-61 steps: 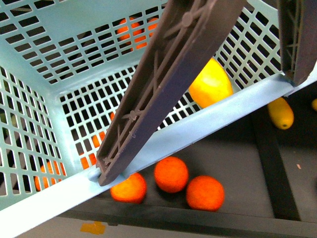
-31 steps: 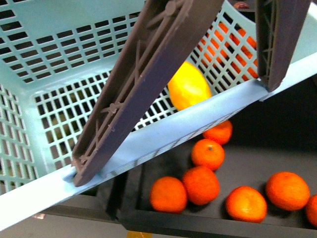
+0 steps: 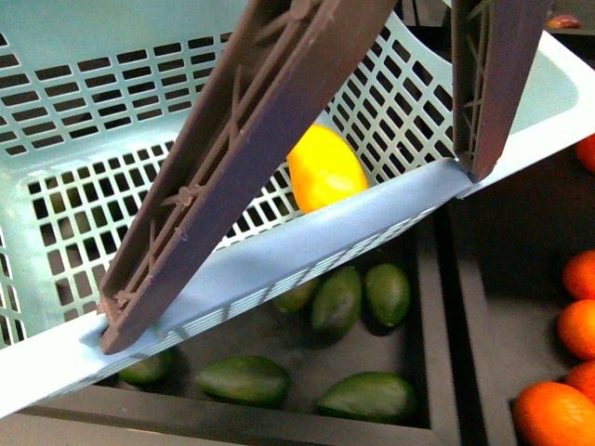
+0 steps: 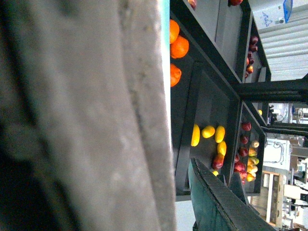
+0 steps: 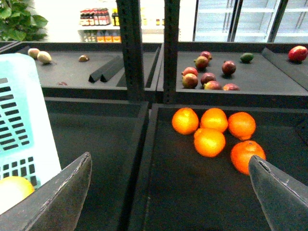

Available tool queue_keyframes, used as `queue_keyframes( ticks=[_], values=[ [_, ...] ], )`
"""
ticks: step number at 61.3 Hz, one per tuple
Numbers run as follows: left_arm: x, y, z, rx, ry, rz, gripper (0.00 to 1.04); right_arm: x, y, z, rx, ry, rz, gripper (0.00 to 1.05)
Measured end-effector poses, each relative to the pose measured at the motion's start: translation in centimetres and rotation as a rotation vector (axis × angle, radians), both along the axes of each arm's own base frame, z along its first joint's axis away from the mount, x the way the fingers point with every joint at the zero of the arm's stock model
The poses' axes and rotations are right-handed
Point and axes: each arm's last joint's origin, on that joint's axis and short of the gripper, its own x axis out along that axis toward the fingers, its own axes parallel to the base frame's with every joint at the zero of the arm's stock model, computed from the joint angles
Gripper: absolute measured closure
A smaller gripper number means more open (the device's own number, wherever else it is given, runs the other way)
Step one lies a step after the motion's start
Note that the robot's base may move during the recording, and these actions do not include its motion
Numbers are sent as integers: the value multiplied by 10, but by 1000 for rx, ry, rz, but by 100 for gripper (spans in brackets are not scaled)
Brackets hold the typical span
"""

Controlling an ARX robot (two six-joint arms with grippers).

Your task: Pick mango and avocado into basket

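Mango (image 3: pixel 323 169) is already in the basket (image 3: pixel 84 93), so half the job looks done to me. It sits against the slotted wall just inside the near rim. My guess is that's because the basket hangs tilted off its two brown handles (image 3: pixel 237 167), which stand up instead of folding down, so the fruit settles at the low side.

Under the near rim there's a dark bin full of avocados (image 3: pixel 337 302), none of them in the basket yet. The basket hangs right above them, which makes sense if the plan is a short carry from bin to basket. The oranges (image 3: pixel 581 274) are in the next bin to the right, not our problem.

The right gripper (image 5: pixel 169 163) has its jaws spread wide with nothing between them. It hovers over the orange bin with the basket off to its left, so it's the free hand and I'd expect it to go for an avocado.

The left gripper (image 4: pixel 180 183) is mostly a blur. A big grey shape fills that view beside one dark finger (image 4: pixel 216 202), so I can't tell how far open it is or whether it grips anything. Probably it's carrying the basket, but that's a guess.
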Motion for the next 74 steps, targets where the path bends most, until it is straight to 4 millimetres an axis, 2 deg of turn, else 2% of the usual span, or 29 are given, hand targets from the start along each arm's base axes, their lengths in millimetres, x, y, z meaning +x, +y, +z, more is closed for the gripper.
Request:
queue_keyframes(
  ticks=[74],
  values=[
    [2,4,0,18,-17,17,76,1,1,-1,14,19,-17,9]
  ],
)
